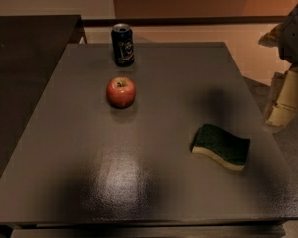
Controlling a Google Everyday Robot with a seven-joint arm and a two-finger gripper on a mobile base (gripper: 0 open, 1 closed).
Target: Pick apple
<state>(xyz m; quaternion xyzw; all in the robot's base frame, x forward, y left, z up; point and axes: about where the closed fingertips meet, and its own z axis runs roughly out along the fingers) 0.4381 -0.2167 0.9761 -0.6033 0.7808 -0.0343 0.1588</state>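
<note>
Apple (121, 91) on desk (154, 182), left of centre, just in front of can (122, 44). Gripper (283, 114) at right edge past desk, well apart from apple; spread. Sponge (221, 146) nearer gripper.

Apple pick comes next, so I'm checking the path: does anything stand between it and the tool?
Nothing visible does. The tool hangs beyond the right edge of the table; only bare tabletop lies between it and the apple. The sponge lies nearer the camera than that line; the drink can stands behind the apple.
</note>
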